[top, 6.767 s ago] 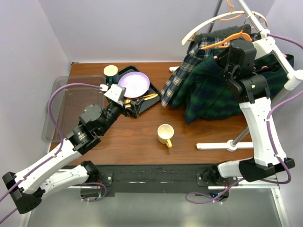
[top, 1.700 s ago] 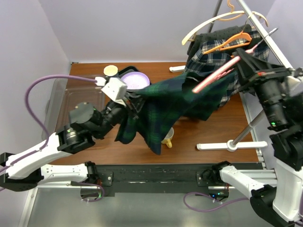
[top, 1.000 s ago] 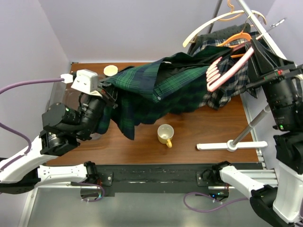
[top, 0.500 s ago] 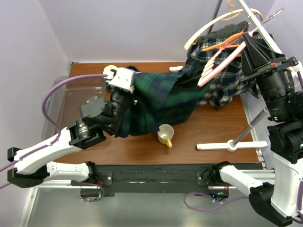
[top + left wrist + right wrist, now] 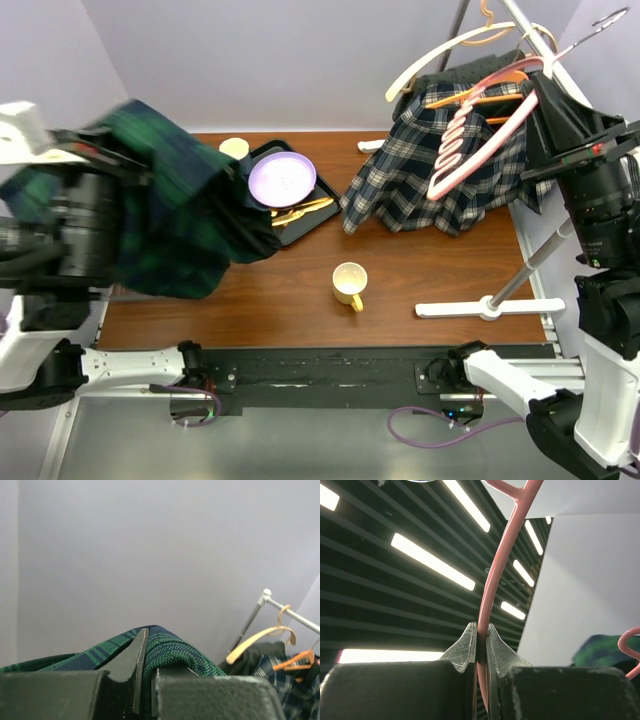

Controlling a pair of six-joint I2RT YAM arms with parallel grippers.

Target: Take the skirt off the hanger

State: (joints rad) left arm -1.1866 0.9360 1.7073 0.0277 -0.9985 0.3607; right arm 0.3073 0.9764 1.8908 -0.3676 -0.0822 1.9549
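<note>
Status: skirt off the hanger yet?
Done: dark green plaid skirt hangs clear of the pink plastic hanger. In hand: left gripper shut on the skirt, right gripper shut on the hanger. Left: probably just setting both down.

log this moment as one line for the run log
left fingers: shut on dark green plaid skirt, held up at left | right fingers: shut on pink plastic hanger, raised | skirt: off hanger
</note>
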